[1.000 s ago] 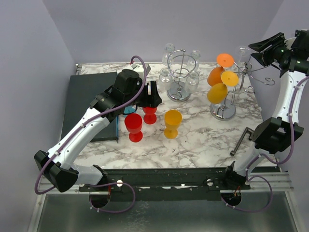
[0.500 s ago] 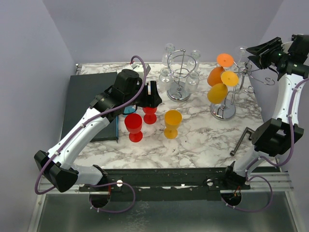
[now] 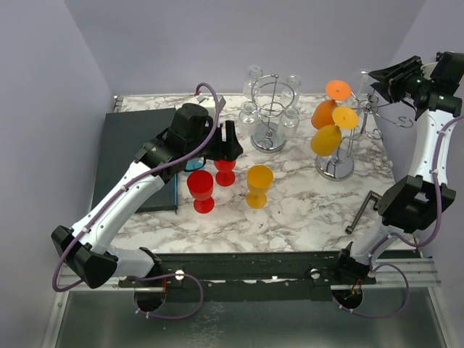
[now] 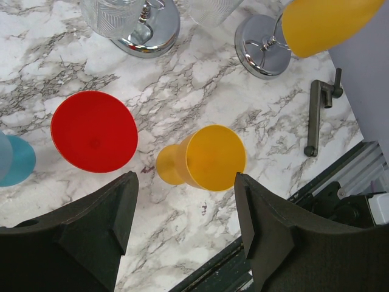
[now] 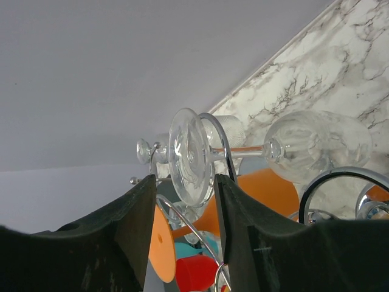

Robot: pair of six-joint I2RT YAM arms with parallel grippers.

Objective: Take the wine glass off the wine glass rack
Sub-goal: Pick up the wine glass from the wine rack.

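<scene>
the task is barely begun. the clear glass [image 5: 316, 146] hangs on the rack [image 3: 335, 167] at the far right of the surface [image 4: 200, 79]. its stem lies level in the wire, with the foot [image 5: 190, 155] toward the right wrist camera and the bowl beyond. nothing shows it lifted or slid out. by my reading the whole removal is left: close on the foot or stem, draw the glass out along the wire, and set it down.

the right arm is raised high and bent over the rack, with its end effector [image 5: 185, 182] at the glass. its fingers [image 5: 121, 243] stand part-way spread on either side of the foot. there is a clear gap on one side and almost none on the other, so it brackets the foot rather than pinching it. i cannot tell whether the closer finger touches.

two orange glasses [image 3: 326, 138] hang lower on the same rack, just below the clear one. i judge they would be easy to knock on the way out.

the left arm stretches across the middle of the surface. its end effector [image 4: 185, 179] is spread wide and empty, hovering above a red cup [image 4: 94, 131] and a yellow cup [image 4: 213, 157], well apart from the rack.
</scene>
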